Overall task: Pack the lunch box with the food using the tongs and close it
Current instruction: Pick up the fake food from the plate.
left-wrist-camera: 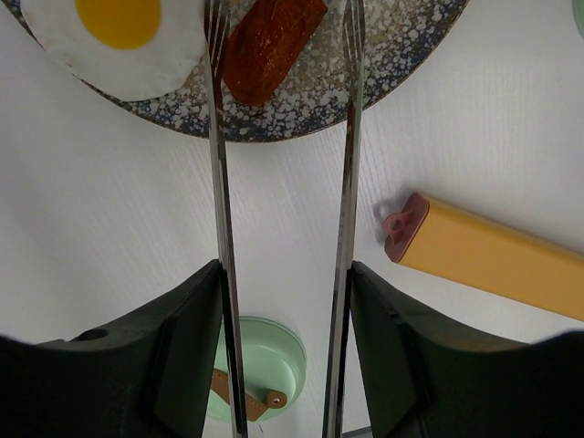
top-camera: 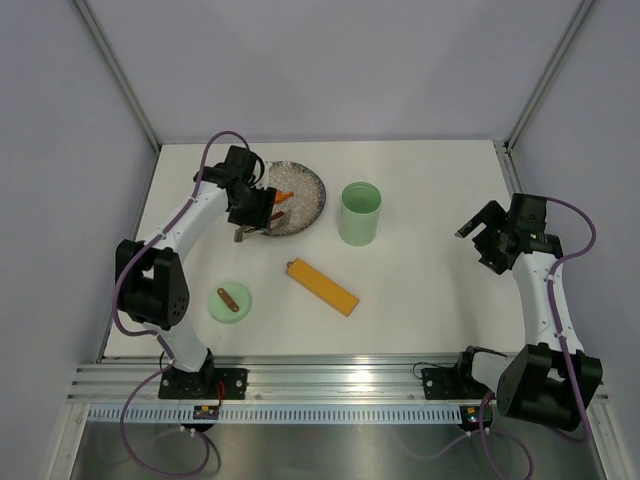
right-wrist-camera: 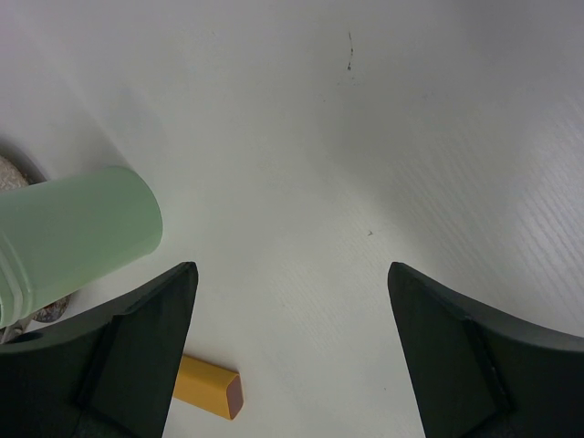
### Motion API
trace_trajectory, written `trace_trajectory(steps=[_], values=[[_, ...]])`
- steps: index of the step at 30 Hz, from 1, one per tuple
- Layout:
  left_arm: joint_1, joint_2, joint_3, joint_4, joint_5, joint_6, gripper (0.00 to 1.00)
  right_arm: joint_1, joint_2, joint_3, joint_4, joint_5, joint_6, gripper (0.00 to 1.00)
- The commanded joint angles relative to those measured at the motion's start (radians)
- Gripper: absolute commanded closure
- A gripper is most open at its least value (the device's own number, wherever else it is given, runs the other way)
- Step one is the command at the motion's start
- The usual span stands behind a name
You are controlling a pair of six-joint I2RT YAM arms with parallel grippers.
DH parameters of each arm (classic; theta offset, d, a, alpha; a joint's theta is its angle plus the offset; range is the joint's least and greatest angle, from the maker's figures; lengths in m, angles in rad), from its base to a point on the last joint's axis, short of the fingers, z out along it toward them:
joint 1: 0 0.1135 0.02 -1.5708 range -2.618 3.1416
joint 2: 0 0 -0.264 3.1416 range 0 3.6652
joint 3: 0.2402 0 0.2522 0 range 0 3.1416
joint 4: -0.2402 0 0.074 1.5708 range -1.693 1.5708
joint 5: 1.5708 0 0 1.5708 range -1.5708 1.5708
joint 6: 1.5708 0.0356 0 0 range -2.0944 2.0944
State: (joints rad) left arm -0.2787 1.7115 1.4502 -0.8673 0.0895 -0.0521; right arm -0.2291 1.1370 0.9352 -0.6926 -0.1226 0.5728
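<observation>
- Tongs (left-wrist-camera: 219,182): two slim, shiny metal arms, running parallel and apart, with tips tined like small forks.
- Left gripper (left-wrist-camera: 285,274): about half closed. My black fingers (left-wrist-camera: 192,356) press the tongs' arms from outside, and that is my hold.
- Tong tips reach over the plate (left-wrist-camera: 383,78), a round dish with blue-grey speckled glaze. The sausage (left-wrist-camera: 269,41) sits between them; whether they touch it, I cannot tell.
- Sausage: reddish-brown, blocky, glossy skin. Left of it is the egg (left-wrist-camera: 109,36), smooth cream white around a yellow yolk.
- Tub (top-camera: 360,212): pale mint cylinder, upright, mouth open, just right of the plate.
- Lid (top-camera: 230,300): flat mint disc with a brown strap handle. It lies on the table (top-camera: 430,290) near my left arm, well apart from the tub.
- Bar (top-camera: 322,287): long orange-yellow block with a dark red cap on one end, lying diagonally between lid and tub.
- Right gripper (right-wrist-camera: 290,274): jaws spread wide with nothing between them, hovering over bare white table to the tub's right.
</observation>
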Motion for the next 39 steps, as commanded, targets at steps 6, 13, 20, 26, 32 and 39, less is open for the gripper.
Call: trace_trajectory(steps=[6,13,20,26,32,39], values=[[-0.005,0.02,0.004,0.002,-0.014,-0.006,0.5,0.002,0.0,0.017,0.019,-0.014,-0.013,0.07],[-0.016,-0.003,0.006,-0.009,-0.028,-0.015,0.63,0.002,0.0,0.011,0.025,-0.015,-0.01,0.07],[-0.017,-0.009,0.025,-0.001,-0.005,-0.034,0.95,0.002,-0.006,0.01,0.021,-0.012,-0.011,0.07],[-0.03,-0.049,0.073,-0.004,0.015,-0.054,1.0,0.002,-0.01,0.01,0.021,-0.012,-0.008,0.07],[-0.031,-0.119,0.128,-0.013,0.055,-0.06,1.0,0.002,-0.008,0.014,0.022,-0.014,-0.005,0.07],[-0.03,-0.147,0.187,-0.027,0.07,-0.054,1.0,0.002,-0.009,0.011,0.022,-0.012,-0.004,0.07]])
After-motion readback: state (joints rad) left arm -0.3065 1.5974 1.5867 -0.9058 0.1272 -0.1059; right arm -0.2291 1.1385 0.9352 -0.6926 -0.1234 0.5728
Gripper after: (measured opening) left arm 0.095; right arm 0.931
